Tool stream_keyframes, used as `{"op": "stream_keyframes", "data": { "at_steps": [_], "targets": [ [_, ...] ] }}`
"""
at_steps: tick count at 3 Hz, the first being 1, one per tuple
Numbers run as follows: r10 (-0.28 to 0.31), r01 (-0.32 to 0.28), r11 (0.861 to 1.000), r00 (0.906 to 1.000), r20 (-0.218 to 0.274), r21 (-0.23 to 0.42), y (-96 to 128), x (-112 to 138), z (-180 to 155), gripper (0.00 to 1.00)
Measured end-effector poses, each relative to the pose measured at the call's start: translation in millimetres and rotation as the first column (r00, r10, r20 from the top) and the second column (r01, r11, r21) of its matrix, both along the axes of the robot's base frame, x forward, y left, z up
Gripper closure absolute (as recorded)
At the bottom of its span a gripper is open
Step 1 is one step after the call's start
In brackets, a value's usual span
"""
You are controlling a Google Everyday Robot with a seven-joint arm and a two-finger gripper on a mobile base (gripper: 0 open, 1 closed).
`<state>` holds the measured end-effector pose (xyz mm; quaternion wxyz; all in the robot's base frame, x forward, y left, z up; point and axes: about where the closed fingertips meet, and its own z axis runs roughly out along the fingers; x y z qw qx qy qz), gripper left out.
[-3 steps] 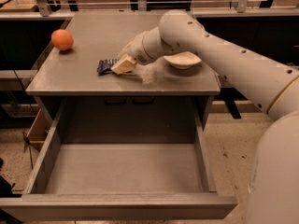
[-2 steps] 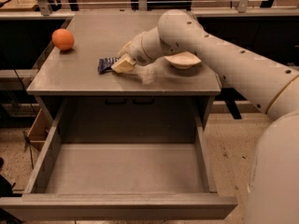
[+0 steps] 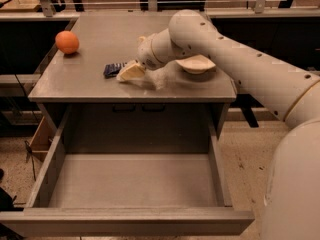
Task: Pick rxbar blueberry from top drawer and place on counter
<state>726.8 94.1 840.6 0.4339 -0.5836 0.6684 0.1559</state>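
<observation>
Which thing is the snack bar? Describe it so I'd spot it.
Look at the grey counter above the open top drawer. Near its front, just beside the robot's pincer, lies the rxbar blueberry. It is flat, dark blue and shiny, unlike the round orange fruit or pale bowl.

Dark blue, pale-marked wrapper: rxbar blueberry [image 3: 114,69]. Cream: gripper [image 3: 131,72], low on the counter, right beside the bar. Matte grey: counter [image 3: 100,34], top drawer [image 3: 135,181] inside and out. Bright orange: round fruit [image 3: 67,42]. Pale cream: bowl [image 3: 196,64]. Off-white with small dark dots: arm [image 3: 250,64]. Beige, dark-speckled: floor [image 3: 245,149].
</observation>
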Motion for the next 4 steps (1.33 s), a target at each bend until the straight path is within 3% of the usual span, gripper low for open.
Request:
{"op": "stream_keyframes", "data": {
  "at_steps": [2, 3, 4],
  "targets": [
    [0.0, 0.0, 1.0, 1.0, 0.0, 0.0, 1.6, 3.7, 4.8, 0.0],
    [0.01, -0.01, 1.0, 0.9998, -0.019, -0.008, -34.9, -45.0, 21.3, 0.0],
    [0.01, -0.011, 1.0, 0.9988, -0.048, -0.025, -92.8, -117.2, 43.0, 0.0]
  ]
}}
